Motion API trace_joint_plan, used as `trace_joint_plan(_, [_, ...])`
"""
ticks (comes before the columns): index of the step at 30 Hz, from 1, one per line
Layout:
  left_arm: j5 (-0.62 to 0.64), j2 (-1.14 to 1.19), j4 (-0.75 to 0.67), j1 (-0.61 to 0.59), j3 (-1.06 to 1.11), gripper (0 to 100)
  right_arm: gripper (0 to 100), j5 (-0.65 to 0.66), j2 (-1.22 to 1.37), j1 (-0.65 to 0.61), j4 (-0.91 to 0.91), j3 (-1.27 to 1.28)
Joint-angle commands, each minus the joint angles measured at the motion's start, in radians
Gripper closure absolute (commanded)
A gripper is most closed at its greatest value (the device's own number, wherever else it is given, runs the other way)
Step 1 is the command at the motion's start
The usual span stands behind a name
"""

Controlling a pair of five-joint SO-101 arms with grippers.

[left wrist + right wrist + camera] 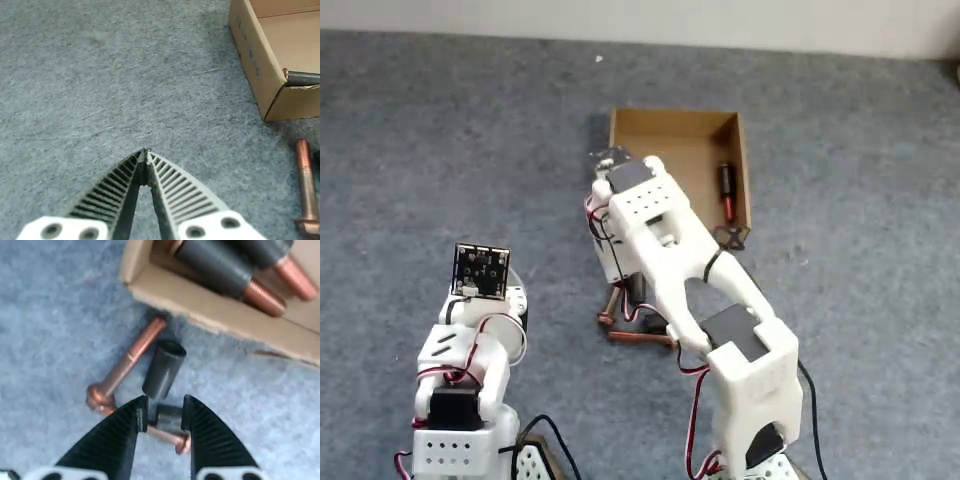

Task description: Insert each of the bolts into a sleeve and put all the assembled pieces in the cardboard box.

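With short dark sleeve between its jaws, right gripper is still part open around it; bolt shank beneath, seating unclear. Group lies lower centre of high view, just below cardboard box at upper centre. Just beside, loose sleeve and loose bolt: lift straight, avoid dragging them. Clear box wall before release near finished pieces. Idle left gripper closed, empty; left arm lower left.

Loose copper bolt, black sleeve beside cardboard box, assembled pieces inside
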Motion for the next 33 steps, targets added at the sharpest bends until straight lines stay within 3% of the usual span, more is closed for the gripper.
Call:
trace_joint_plan(1, [-0.018, -0.01, -0.028, -0.012, -0.004, 100, 89.2, -0.017, -0.065, -0.008, -0.12, 0.073])
trace_joint_plan(9, [-0.018, -0.01, -0.028, -0.012, -0.004, 100, 89.3, -0.017, -0.065, -0.004, -0.317, 0.263])
trace_joint_plan(15, [-0.018, -0.01, -0.028, -0.012, -0.004, 100, 99.7, -0.012, -0.073, -0.002, -0.329, 0.317])
trace_joint_plan(19, [-0.018, -0.01, -0.028, -0.012, -0.004, 100, 99.3, -0.012, -0.108, -0.005, -0.325, 0.325])
trace_joint_plan(29, [-0.018, -0.01, -0.028, -0.012, -0.004, 100, 99.3, -0.015, -0.593, -0.002, -0.278, 0.518])
trace_joint_plan(33, [-0.018, -0.01, -0.026, -0.012, -0.004, 100, 99.3, -0.017, -0.774, 0.053, -0.318, 0.641])
